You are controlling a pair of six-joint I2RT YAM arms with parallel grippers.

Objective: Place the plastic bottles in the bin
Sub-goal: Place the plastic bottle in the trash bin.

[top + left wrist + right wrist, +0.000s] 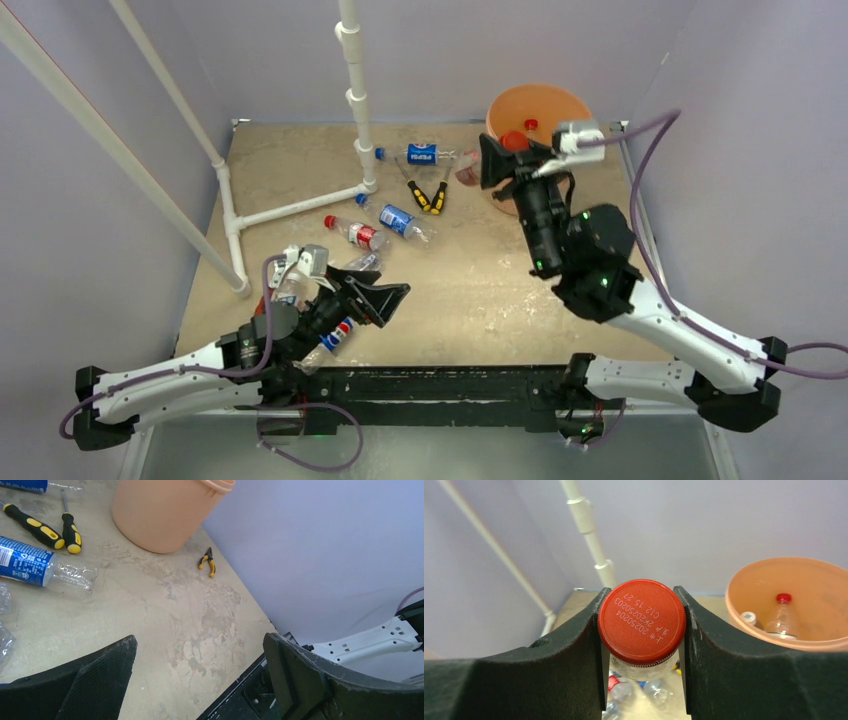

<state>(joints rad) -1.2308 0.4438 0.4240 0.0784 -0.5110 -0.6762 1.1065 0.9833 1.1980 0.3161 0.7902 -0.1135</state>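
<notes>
Mottled beige surface is carrying the orange bin, standing far right. Blue-label bottle, second blue-label bottle and red-label bottle are lying mid-surface, yellow-black screwdrivers lying between the blue two. Small pliers are lying near the bin's base.

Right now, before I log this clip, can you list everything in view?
bin: one, orange, far right of the table
bottles in bin: two visible, one red cap, one white cap
held bottle: one, red cap, beside the bin rim
loose bottles: at least five, clear with blue or red labels, mid-table and by the left arm
screwdrivers: two, yellow-and-black handles, mid-table
small pliers: one, yellow-and-black, by the bin base
pipe frame: white, far left
table: beige
left pincer: black, open, empty
right pincer: black, shut on the held bottle
</notes>
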